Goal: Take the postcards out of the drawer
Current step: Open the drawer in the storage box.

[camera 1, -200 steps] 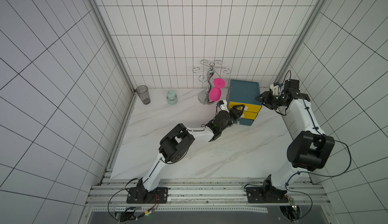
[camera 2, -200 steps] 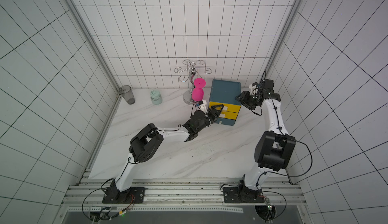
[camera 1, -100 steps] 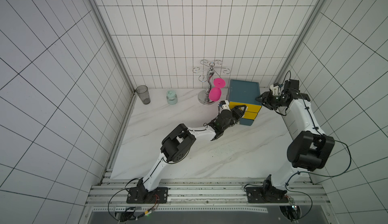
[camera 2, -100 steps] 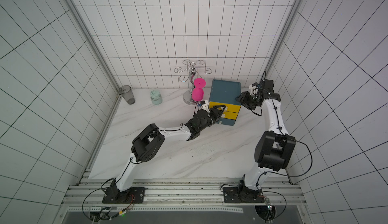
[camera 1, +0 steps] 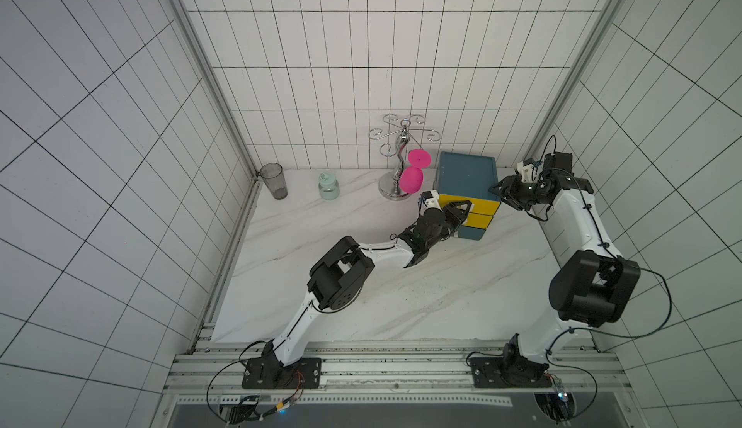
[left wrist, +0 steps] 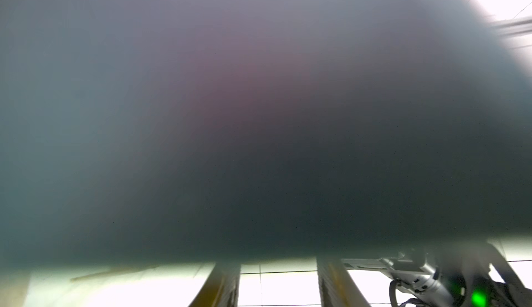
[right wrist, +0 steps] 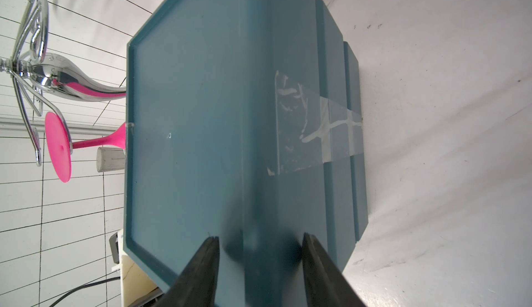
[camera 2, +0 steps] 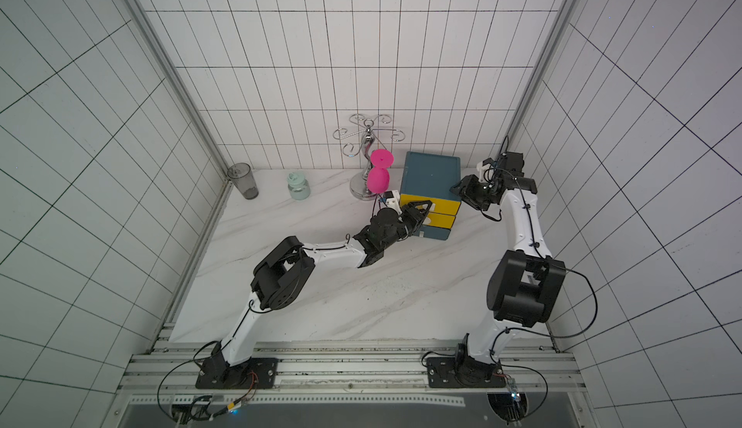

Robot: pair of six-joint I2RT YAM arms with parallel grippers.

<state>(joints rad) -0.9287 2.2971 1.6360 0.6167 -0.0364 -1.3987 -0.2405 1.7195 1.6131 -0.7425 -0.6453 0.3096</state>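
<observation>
The postcards are hidden; no red card shows in any view. The teal cabinet (camera 1: 465, 173) (camera 2: 431, 171) (right wrist: 201, 118) stands at the back right, and its yellow drawer fronts (camera 1: 478, 205) (camera 2: 441, 205) look shut. My left gripper (camera 1: 461, 210) (camera 2: 422, 210) is up against the top yellow front. In the left wrist view its fingers (left wrist: 221, 286) stand apart with only bright tiles between them, and a dark teal blur covers the rest. My right gripper (camera 1: 497, 190) (camera 2: 458, 189) (right wrist: 259, 238) is open and straddles the cabinet's upper right edge.
A chrome glass rack (camera 1: 399, 157) with a pink goblet (camera 1: 410, 179) hanging on it stands just left of the cabinet. A grey tumbler (camera 1: 274, 181) and a mint jar (camera 1: 328, 186) stand along the back wall at the left. Tiled walls close in on three sides.
My left gripper has crept a little further up onto the top yellow drawer front and its jaws have narrowed. The right arm has stayed at the cabinet's edge.
</observation>
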